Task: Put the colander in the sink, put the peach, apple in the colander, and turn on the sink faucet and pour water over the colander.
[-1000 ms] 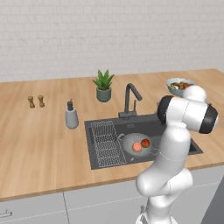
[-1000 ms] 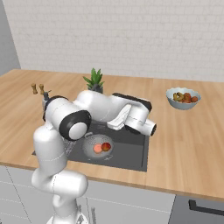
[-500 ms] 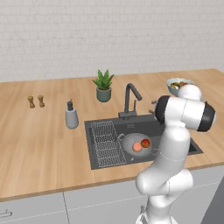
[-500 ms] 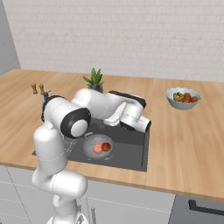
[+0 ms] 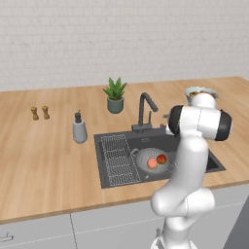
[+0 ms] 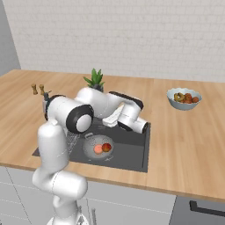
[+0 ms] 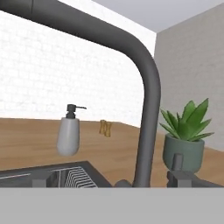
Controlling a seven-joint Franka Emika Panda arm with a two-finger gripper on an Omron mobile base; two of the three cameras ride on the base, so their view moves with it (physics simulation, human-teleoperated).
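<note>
Faucet work is what we are doing now: our gripper [image 7: 109, 181] is hanging low beside the sink faucet [image 7: 146, 109] with its jaws spread wide and nothing between them, the dark neck rising right in front of the hand camera and arching away over the top. From the right base view we are seeing the hand [image 6: 132, 123] reaching over the back edge of the sink [image 6: 132, 154], close to the tap's base. Whether the fingertips are touching the tap or just short of it, we cannot tell, and the thin side lever is not clearly showing from the hand. Moving outward, the colander [image 5: 151, 160] is sitting in the basin with the peach [image 5: 152, 163] and the apple [image 5: 162, 158] inside it, beside the wire rack [image 5: 119, 160]; no water is running, so we are judging the lever push as the step left. The risks we are weighing: with the lever out of clear sight, we could be shoving the neck instead and swinging the spout off the colander, so the stream would be missing the fruit; or the open fingers could be straddling the lever and slipping past it. The soap dispenser [image 7: 68, 133], potted plant [image 7: 183, 138] and fruit bowl [image 6: 184, 99] are standing well clear on the counter [image 5: 44, 146].
</note>
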